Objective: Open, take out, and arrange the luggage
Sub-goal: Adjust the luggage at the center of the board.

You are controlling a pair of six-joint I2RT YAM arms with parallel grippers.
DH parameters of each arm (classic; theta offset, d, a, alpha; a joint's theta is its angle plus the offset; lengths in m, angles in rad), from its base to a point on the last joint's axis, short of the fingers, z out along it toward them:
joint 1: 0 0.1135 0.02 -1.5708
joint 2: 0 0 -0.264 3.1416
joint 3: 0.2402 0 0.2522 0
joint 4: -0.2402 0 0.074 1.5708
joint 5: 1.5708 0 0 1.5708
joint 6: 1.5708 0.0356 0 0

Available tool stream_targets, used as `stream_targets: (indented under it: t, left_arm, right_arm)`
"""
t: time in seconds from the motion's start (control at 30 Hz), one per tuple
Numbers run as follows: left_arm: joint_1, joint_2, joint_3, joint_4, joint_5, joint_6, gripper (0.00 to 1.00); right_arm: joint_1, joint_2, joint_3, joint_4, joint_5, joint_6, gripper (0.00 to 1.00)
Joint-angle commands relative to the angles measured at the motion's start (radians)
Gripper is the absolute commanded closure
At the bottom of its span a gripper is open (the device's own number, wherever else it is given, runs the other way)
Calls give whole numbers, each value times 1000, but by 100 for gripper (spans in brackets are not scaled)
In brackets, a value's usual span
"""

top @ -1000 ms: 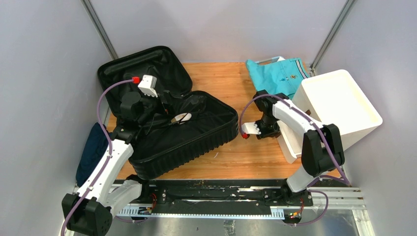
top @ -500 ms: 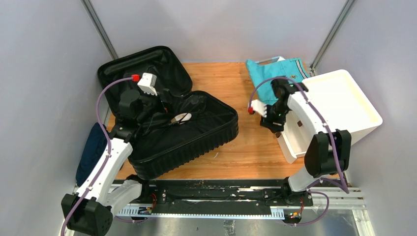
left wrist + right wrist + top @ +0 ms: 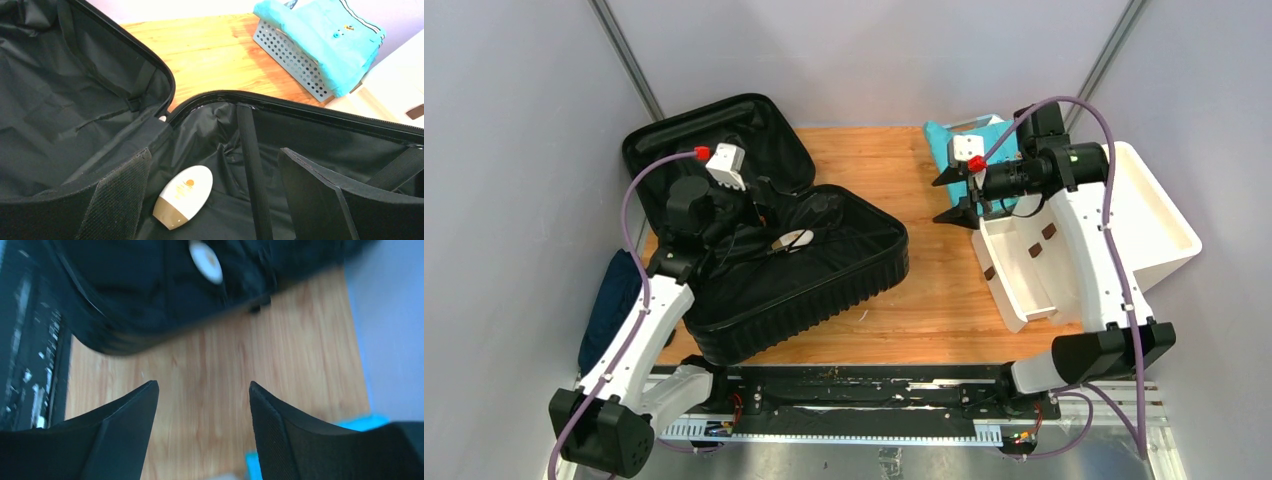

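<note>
Ribbed hard-shell luggage point(image 3: 804, 300), matt fabric lining point(image 3: 65, 100), grained wood table point(image 3: 924, 300), perforated plastic basket point(image 3: 295, 55)

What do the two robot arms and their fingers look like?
Both have white links and black joints. A purple cable runs along each one to a red plug beside a white camera box at the wrist. The fingers are black, wedge-shaped, with a textured inner face.
</note>
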State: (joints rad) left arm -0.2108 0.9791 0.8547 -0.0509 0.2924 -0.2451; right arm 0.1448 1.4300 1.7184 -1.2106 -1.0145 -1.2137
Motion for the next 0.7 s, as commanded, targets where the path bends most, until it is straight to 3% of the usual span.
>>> stream_targets:
  t: [0.0,0.23,0.5,0.67]
  left_arm:
    - [7,-29,30,-27,8,1,0]
    - [7,-45,36,-43,6,-2,0]
    - [7,-93,42,-96,-4,13,0]
    - [7,-126,46,-129,-10,22,0]
  right_arm:
    - [131,-10,58,-38,-291,21,29]
    - [396,-19,-14,4,-87,31,30]
    - [509,10,-54,88,5,104,37]
    - [517,7,-113,78,65,63,58]
